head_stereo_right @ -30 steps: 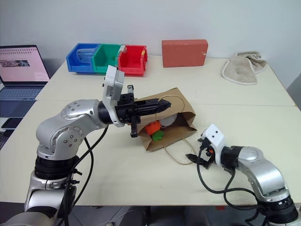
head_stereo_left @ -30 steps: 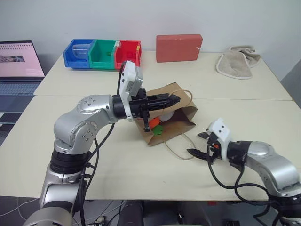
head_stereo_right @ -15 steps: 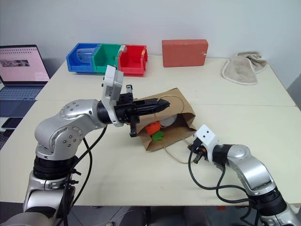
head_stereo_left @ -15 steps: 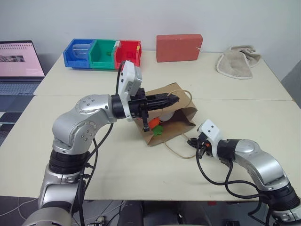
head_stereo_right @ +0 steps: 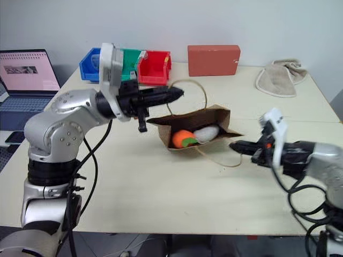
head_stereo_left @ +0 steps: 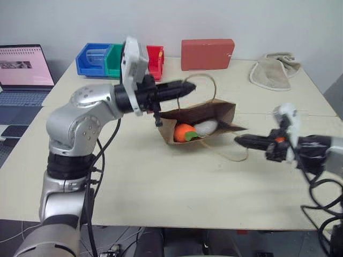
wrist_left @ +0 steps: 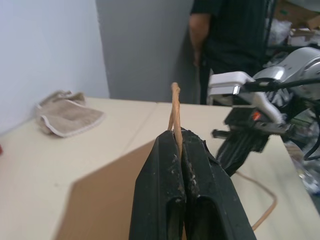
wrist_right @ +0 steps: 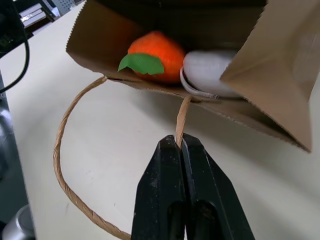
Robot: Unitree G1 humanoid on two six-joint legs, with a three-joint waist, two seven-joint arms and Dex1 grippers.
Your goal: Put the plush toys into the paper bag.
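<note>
While the paper bag (head_stereo_right: pixel 206 119) lay on its side on the cream table (head_stereo_right: pixel 161 198), its mouth was seen held open towards the robot, with both plush toys inside: the orange carrot (wrist_right: pixel 156 56) with its green leaf nearer the robot's left, and the white egg toy (wrist_right: pixel 210 71) just beside it, touching it. The left gripper (head_stereo_left: pixel 188 87) was found shut on the upper handle (head_stereo_right: pixel 190 85), whose loop rose above the bag (the twisted paper was pinched flat between the two black fingers in the left wrist view). The right gripper (wrist_right: pixel 180 141) was likewise clamped on the lower handle (wrist_right: pixel 62 165), close to where that handle joined the bag's rim; the rest of the loop trailed over the table. Behind the bag, a red box (head_stereo_left: pixel 207 53), blue, green and red bins (head_stereo_right: pixel 155 61) and a beige towel (head_stereo_left: pixel 273 72) were seen near the far edge of the table, well apart from it. A laptop (head_stereo_left: pixel 24 67) stood open off to the robot's left, and a person in dark clothing (wrist_left: pixel 225 35) was caught beyond the table
</note>
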